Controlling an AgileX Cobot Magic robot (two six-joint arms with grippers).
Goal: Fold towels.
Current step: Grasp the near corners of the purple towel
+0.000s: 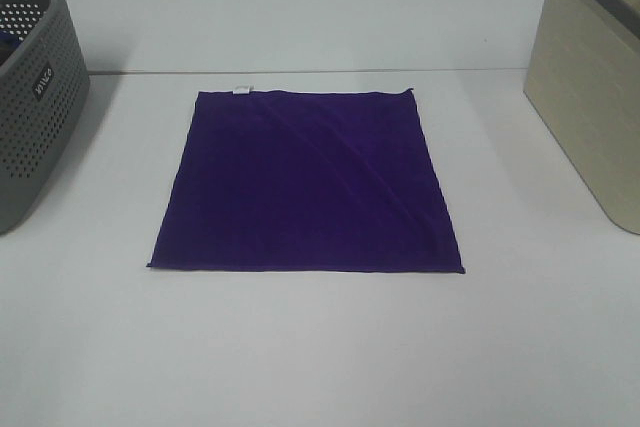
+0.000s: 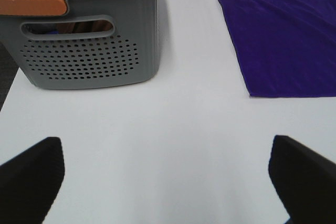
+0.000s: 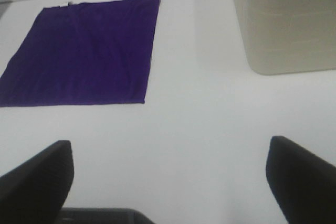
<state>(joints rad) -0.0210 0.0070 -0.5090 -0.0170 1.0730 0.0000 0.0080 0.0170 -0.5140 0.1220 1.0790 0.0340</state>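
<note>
Towel status: deep purple square towel of soft fabric (image 1: 305, 182) lies spread flat, one layer, in the middle of the white desk (image 1: 320, 367). I'd call the fold not yet begun.

It sits between the grey perforated plastic basket (image 1: 35, 97) on the left and the beige smooth-walled bin (image 1: 590, 97) on the right, well apart from both.

Handling, my read:
- Light and limp, no stiffness. It will sag and drape once lifted, so a one-point lift would bunch it.
- Nothing fragile.
- Desk looks smooth, so the cloth may slide if I drag instead of lifting.
- Best hold: near left corner (image 1: 158, 262) and near right corner (image 1: 458, 265), one per arm, pinching the hem right at the edge, then carry both over to the far edge.

Look:
- Even dark purple, matte.
- Edges fairly straight, with a slight wave along the right side.
- Faint diagonal crease runs from the far left towards the right edge.
- Small white tag (image 1: 241, 89) on the far edge near the far left corner.

Left pincer (image 2: 165, 166): fingers spread wide, nothing between them, over bare desk near the basket. Right pincer (image 3: 165, 161): likewise spread and empty, over bare desk, off the towel. Neither arm shows in the high view.
</note>
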